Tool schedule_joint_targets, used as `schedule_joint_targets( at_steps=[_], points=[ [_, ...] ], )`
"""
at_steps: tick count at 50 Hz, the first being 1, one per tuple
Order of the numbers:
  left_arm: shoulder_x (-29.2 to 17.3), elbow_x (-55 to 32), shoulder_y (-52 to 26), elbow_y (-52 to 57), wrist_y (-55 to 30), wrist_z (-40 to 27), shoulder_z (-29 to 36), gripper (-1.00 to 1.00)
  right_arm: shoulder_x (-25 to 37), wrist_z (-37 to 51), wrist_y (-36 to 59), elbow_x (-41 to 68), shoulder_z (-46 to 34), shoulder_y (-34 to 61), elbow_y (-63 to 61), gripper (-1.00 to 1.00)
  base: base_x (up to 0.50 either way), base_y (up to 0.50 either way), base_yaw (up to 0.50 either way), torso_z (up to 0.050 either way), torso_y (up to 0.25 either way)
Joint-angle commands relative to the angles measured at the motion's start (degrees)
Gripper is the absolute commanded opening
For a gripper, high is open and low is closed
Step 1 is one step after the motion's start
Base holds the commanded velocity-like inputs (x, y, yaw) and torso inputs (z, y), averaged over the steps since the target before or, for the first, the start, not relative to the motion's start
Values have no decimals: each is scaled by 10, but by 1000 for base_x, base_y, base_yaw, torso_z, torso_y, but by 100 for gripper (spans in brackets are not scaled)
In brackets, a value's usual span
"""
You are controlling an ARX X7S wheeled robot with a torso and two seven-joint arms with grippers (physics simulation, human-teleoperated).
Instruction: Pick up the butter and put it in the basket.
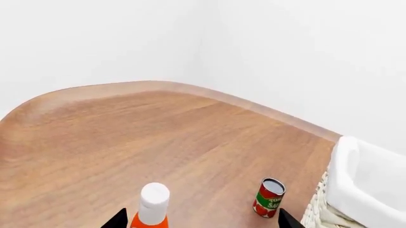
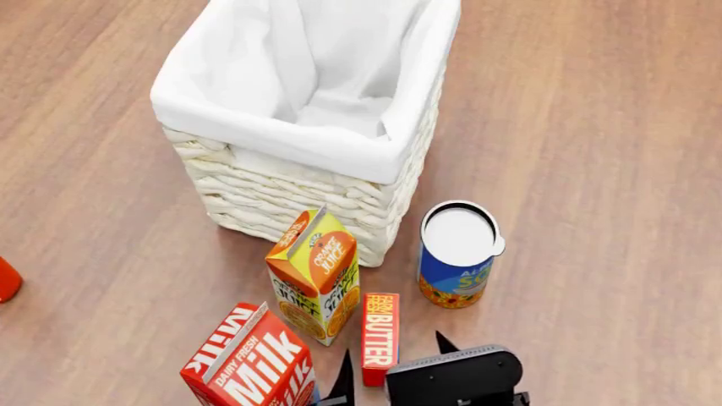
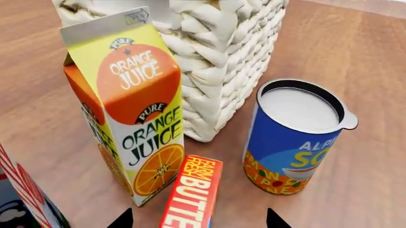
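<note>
The approach to the butter (image 2: 380,337) is the step in hand; nothing has yet been lifted. The right claw (image 3: 198,219) is seen spread apart and empty, its two dark fingertips standing to either side of the box, with the butter between them but not touched. In the head view the butter lies on the wooden worktop (image 2: 587,152) at about 6 o'clock from the basket (image 2: 304,203), just beside the orange juice carton (image 2: 314,275) and near the blue soup can (image 2: 457,254); the milk carton (image 2: 250,364) stands at about 9 o'clock from it.

The next move is judged to call for a short descent so that the fingertips can be closed across the narrow faces of the box, followed by a lift clear of the cartons and a carry toward 12 o'clock, over the cloth-lined rim. Care may be needed not to nudge the juice carton, which stands very close.

The butter is shown as a small slim red-orange box with white lettering.

The left claw (image 1: 198,221) is held elsewhere over the worktop, released and empty, near a tomato sauce can (image 1: 269,197) and a white-capped bottle (image 1: 153,205).
</note>
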Motion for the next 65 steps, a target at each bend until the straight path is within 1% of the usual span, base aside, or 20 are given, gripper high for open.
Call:
schedule_joint_targets(
  at_steps=[1, 35, 65],
  points=[
    [-3, -8, 0, 3, 0, -4, -3, 100, -1, -2, 10, 11, 1, 4, 9, 100, 0, 0, 0, 0, 0],
    [-8, -29, 4, 18, -3, -18, -7, 100, 4, -1, 70, 41, 3, 31, 20, 100, 0, 0, 0, 0, 0],
    [-17, -62, 9, 40, -7, -35, -22, 100, 1, -11, 68, 45, -6, 63, 67, 100, 0, 0, 0, 0, 0]
  ],
)
